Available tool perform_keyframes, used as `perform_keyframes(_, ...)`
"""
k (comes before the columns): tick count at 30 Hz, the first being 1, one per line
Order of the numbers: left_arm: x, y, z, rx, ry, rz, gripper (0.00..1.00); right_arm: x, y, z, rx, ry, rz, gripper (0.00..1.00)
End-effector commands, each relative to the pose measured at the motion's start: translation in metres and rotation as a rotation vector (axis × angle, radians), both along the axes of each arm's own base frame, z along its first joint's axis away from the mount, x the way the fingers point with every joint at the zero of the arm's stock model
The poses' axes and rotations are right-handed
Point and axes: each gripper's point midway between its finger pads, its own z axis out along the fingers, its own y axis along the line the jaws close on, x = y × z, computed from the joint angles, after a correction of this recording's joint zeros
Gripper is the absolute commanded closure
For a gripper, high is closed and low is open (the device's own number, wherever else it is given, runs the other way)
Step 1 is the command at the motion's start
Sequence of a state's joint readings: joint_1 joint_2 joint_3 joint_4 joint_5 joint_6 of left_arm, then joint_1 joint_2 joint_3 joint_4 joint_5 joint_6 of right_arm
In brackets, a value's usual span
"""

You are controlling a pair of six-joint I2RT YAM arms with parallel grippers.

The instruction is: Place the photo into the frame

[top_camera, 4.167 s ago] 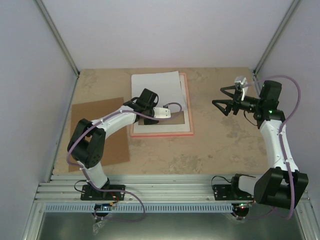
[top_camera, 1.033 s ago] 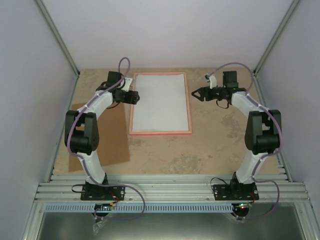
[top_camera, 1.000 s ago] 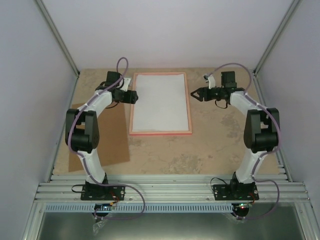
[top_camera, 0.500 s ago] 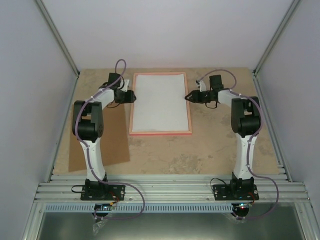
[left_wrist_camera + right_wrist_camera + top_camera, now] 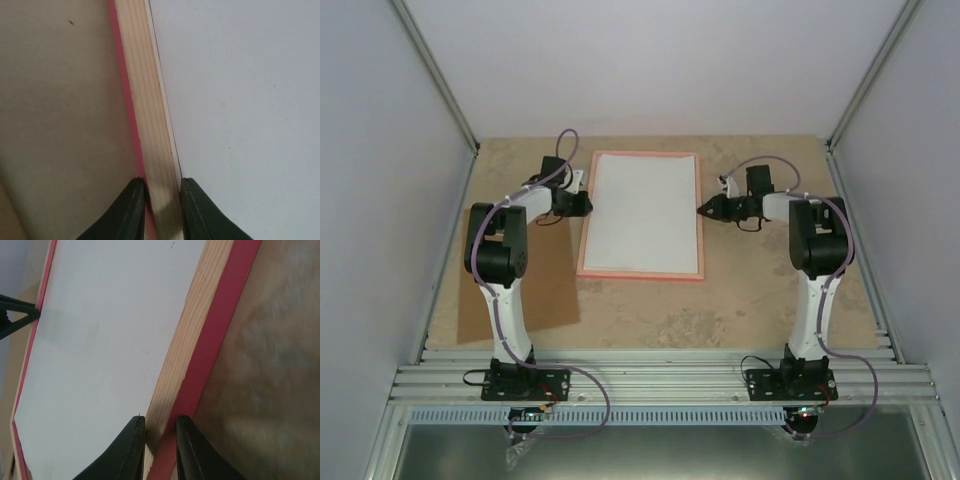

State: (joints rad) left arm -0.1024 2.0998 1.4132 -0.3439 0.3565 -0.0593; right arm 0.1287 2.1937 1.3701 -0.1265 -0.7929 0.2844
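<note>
Left gripper (image 5: 163, 184): pinching frame (image 5: 640, 274), left rail
Right gripper (image 5: 161, 419): pinching right rail
Photo (image 5: 642, 212): inside frame, apparently face down

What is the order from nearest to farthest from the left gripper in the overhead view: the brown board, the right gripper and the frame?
Measured from the left gripper:
1. The frame: nearest, with its left rail between the fingers.
2. The brown board: close by, on the left and lower in that view.
3. The right gripper: farthest, across the frame at its right rail.
</note>
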Motion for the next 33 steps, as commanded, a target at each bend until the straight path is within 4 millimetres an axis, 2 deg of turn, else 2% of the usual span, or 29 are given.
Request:
perform_keyframes(1, -0.043, -0.056, 0.001, -0.090, 0.052, -0.151, 0.80, -0.038, -0.005, 0.003, 0.017, 0.053, 0.047, 0.81)
perform_keyframes(8, -0.092, -0.093, -0.005, -0.165, 0.112, -0.226, 0.80, -0.078, -0.068, -0.002, -0.018, 0.109, -0.024, 0.81)
perform_keyframes(10, -0.103, -0.107, -0.004, -0.174, 0.112, -0.262, 0.79, -0.088, -0.081, -0.004, -0.019, 0.126, -0.044, 0.80)
perform_keyframes(13, -0.105, -0.117, 0.003, -0.163, 0.094, -0.289, 0.75, -0.096, -0.096, -0.005, -0.023, 0.132, -0.067, 0.77)
perform_keyframes(16, -0.089, -0.107, 0.024, -0.089, 0.013, -0.272, 0.61, -0.092, -0.109, 0.008, -0.034, 0.083, -0.084, 0.67)
perform_keyframes(20, -0.079, -0.072, 0.062, 0.003, -0.079, -0.227, 0.30, -0.078, -0.118, 0.053, -0.076, -0.074, -0.068, 0.47)
perform_keyframes(22, -0.081, -0.050, 0.078, 0.025, -0.096, -0.232, 0.16, -0.074, -0.115, 0.081, -0.071, -0.153, -0.049, 0.32)
perform_keyframes(24, -0.086, -0.024, 0.092, 0.025, -0.102, -0.215, 0.02, -0.071, -0.105, 0.110, -0.057, -0.224, -0.022, 0.22)
perform_keyframes(26, -0.094, 0.005, 0.102, 0.031, -0.100, -0.179, 0.01, -0.069, -0.086, 0.141, -0.046, -0.298, 0.020, 0.17)
perform_keyframes(28, -0.104, 0.036, 0.105, 0.064, -0.087, -0.130, 0.01, -0.070, -0.056, 0.163, -0.031, -0.354, 0.076, 0.15)
perform_keyframes(30, -0.115, 0.070, 0.104, 0.099, -0.063, -0.067, 0.00, -0.075, -0.016, 0.179, 0.005, -0.373, 0.132, 0.14)
perform_keyframes(33, -0.135, 0.126, 0.096, 0.171, -0.014, 0.053, 0.01, -0.079, 0.039, 0.189, 0.027, -0.387, 0.211, 0.15)
